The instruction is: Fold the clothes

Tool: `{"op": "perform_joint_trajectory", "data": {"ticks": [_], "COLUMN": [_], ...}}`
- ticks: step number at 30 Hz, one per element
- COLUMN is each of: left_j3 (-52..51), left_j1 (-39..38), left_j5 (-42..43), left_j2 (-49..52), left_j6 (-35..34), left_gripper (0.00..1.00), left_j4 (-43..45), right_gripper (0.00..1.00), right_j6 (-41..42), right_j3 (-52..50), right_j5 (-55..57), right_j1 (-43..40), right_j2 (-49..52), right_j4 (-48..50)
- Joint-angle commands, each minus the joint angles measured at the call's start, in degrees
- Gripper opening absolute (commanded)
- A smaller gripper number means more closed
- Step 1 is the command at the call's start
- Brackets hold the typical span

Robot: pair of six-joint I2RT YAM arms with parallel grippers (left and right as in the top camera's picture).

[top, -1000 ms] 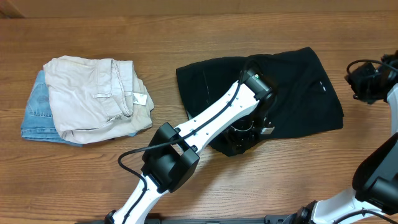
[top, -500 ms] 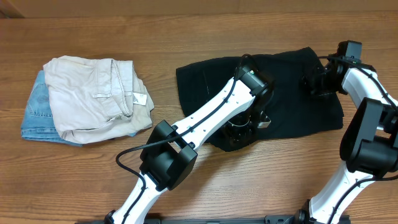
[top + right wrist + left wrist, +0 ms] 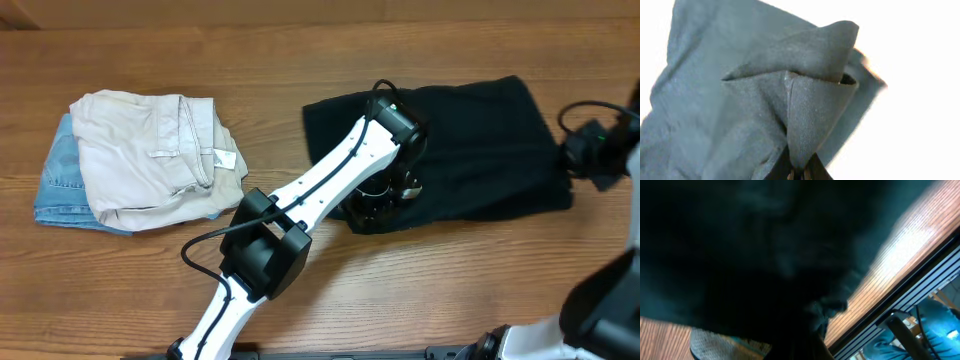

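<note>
The clothes, a pair of black shorts, are held partly raised off the wooden table, right of centre. My left arm reaches across them. Its gripper is raised above the table at their near edge, shut on the black fabric. In the left wrist view the dark cloth fills nearly everything and hides the jaws. My right gripper sits at the shorts' right edge. In the right wrist view it is shut on a raised fold of the shorts.
Beige shorts with a white tag lie folded at the left on a light blue denim garment. The table's near edge and a black frame rail show in the left wrist view.
The right gripper came in onto the shorts, shut on their right edge and drew back right. The whole garment slid rightward. The left gripper shifted slightly up and left, still shut.
</note>
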Motion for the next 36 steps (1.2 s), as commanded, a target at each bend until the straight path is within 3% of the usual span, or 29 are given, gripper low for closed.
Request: {"op": "perform_joint_trajectory", "data": {"ticks": [1,11,13,15,16,20,21,25,27,28,29,33,36], "left_j3": [-0.35,-0.44,-0.44,-0.44,-0.42,0.48,1.25,4.94,5.07,3.93,3.3,2.23,2.23], "left_j1": [0.66,0.35,0.33,0.5,0.81,3.13,4.17,8.2,10.47,13.0,13.79,16.06,16.87], "left_j5": [-0.57,5.33,5.09,2.99,1.14,-3.06,-4.39,-6.91,-6.88,-6.27,-5.68,-1.25,-0.33], "left_j2": [-1.42,-1.57,-1.77,-1.86,-1.86,-1.86,-1.86,-1.86,-1.84,-1.38,-1.14,1.51,4.5], "left_j6": [-1.66,-2.05,-2.05,-2.97,-3.67,-7.1,-8.04,-10.01,-9.99,-9.99,-9.97,-9.05,-8.63], "left_gripper": [0.04,0.08,0.22,0.49,0.51,0.47,0.47,0.52,0.48,0.33,0.27,0.1,0.04], "left_j4": [-0.7,-0.72,-0.72,-0.7,-0.68,-0.07,0.24,6.19,13.75,23.06,26.45,35.23,38.12], "right_gripper": [0.04,0.04,0.04,0.04,0.06,0.25,0.39,0.43,0.47,0.49,0.51,0.51,0.51], "right_j6": [0.02,0.07,0.07,0.07,0.09,0.07,0.09,0.09,0.26,0.22,0.15,-0.13,-1.75], "right_j3": [0.59,0.02,0.02,0.02,0.02,0.02,0.02,0.02,0.02,0.02,0.02,0.02,0.02], "right_j5": [9.49,17.53,18.03,18.01,17.99,18.01,18.01,17.94,17.22,14.58,13.51,9.66,5.84], "right_j1": [-1.9,-2.29,-2.29,-2.29,-2.29,-2.29,-2.29,-2.29,-2.29,-2.29,-2.29,-2.29,-2.29], "right_j2": [-0.48,-0.46,-0.46,-0.46,-0.46,-0.46,-0.46,-0.46,-0.46,-0.46,-0.46,-0.46,-0.46], "right_j4": [-5.22,-16.68,-17.79,-17.9,-17.84,-17.51,-17.22,-16.83,-16.15,-14.78,-14.25,-11.8,-9.81]}}
